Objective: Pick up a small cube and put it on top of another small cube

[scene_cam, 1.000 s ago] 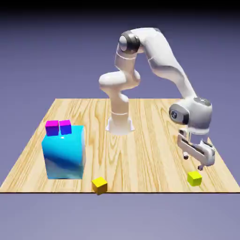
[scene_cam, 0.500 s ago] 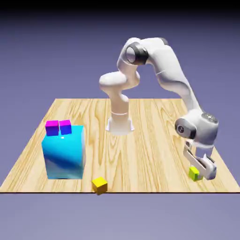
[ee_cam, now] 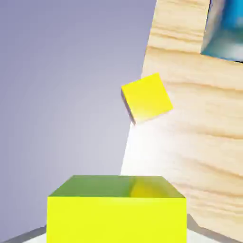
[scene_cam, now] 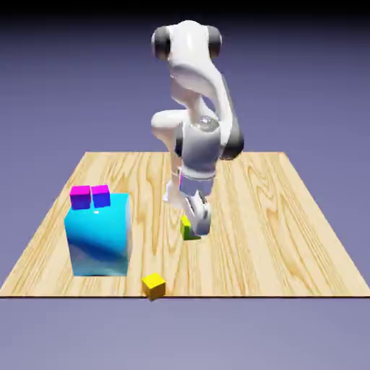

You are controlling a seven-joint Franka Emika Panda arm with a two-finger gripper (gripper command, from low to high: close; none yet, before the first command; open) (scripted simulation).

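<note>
Two magenta cubes (scene_cam: 90, 196) top the cyan block (scene_cam: 99, 235) at left; golden cube (scene_cam: 153, 285) sits near-edge. Since a second ago I have carried the lime cube (scene_cam: 189, 231), pinched in the gripper (scene_cam: 196, 225), from far right to mid-table, approaching the golden cube.

Rendered simulation scene: wooden table (scene_cam: 289, 217), plain blue-violet backdrop (scene_cam: 58, 87).

I see the lime cube (ee_cam: 116, 209) filling the bottom of my view, large between the hand's fingers. Beyond it, the golden cube (ee_cam: 146, 97) sits at the counter (ee_cam: 199, 137) edge, the cyan block (ee_cam: 225, 28) top right.
</note>
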